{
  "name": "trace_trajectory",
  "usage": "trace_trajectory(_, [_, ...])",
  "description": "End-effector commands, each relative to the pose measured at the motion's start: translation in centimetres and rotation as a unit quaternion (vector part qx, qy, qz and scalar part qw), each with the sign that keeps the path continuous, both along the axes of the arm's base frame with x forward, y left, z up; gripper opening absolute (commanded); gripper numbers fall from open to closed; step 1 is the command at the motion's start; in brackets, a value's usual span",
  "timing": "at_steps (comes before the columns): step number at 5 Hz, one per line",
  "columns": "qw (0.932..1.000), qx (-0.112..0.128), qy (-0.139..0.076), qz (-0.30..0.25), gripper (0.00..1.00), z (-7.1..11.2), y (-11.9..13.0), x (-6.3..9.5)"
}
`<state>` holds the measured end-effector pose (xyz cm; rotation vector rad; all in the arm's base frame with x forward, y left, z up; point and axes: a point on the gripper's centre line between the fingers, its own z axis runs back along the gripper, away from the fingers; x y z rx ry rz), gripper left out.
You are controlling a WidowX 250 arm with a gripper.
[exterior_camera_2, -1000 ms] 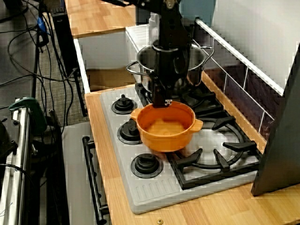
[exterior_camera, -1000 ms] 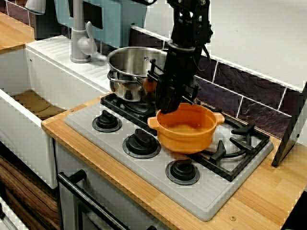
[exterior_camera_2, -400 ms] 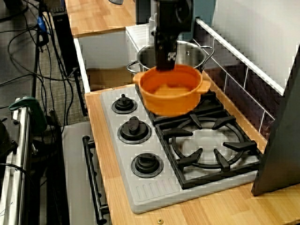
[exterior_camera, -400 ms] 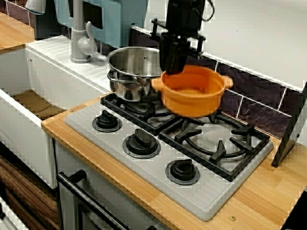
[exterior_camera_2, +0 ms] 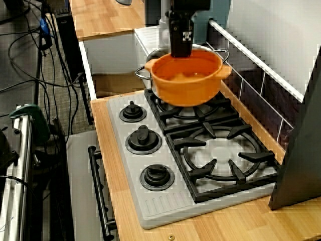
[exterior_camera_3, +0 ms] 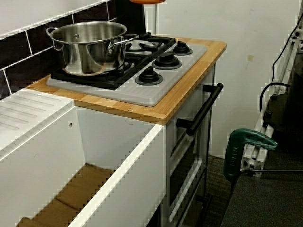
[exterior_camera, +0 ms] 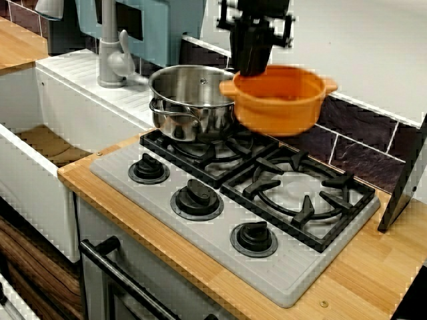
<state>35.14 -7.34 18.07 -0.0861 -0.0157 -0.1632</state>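
An orange pot [exterior_camera: 280, 99] with two small side handles hangs in the air above the stove, beside the steel pot. My black gripper [exterior_camera: 252, 61] is shut on its rim at the left side and carries it. From the other side view the orange pot [exterior_camera_2: 186, 76] hovers in front of the steel pot [exterior_camera_2: 213, 55], with the gripper [exterior_camera_2: 181, 46] clamped on its far rim. In the low view from the sink side only the orange pot's base [exterior_camera_3: 147, 1] shows at the top edge; the gripper is out of frame there.
A steel pot [exterior_camera: 187, 100] stands on the back left burner [exterior_camera: 200, 148]. The front burner grate [exterior_camera: 297, 193] is bare. Three knobs [exterior_camera: 197, 199] line the stove's front. A sink basin [exterior_camera: 40, 143] and tap [exterior_camera: 110, 47] lie to the left, and a dark panel [exterior_camera: 407, 173] leans at the right.
The orange pot has been lifted off the front burner and carried up and back toward the wall, still in the gripper's hold. The steel pot has not moved.
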Motion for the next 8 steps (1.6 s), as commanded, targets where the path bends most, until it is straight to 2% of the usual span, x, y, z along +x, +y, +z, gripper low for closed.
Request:
trace_trajectory(1, [0.9993, 0.004, -0.035, -0.009, 0.0, 2.9, -0.7, 0.1])
trace_trajectory(2, [0.9997, 0.022, -0.012, -0.006, 0.0, 0.0, -1.1, 1.1])
trace_trajectory(4, [0.9988, 0.039, 0.03, -0.005, 0.0, -4.9, -1.5, 2.1])
trace_trajectory(5, [0.9982, 0.045, 0.039, -0.008, 0.0, -6.0, -1.7, 2.2])
trace_trajectory(6, [0.9979, 0.047, 0.043, -0.01, 0.0, -6.3, -1.8, 2.3])
trace_trajectory(7, [0.9981, 0.048, 0.036, -0.014, 1.0, -5.9, -1.8, 2.2])
trace_trajectory(8, [0.9982, 0.047, 0.034, -0.012, 1.0, -6.1, -1.7, 2.0])
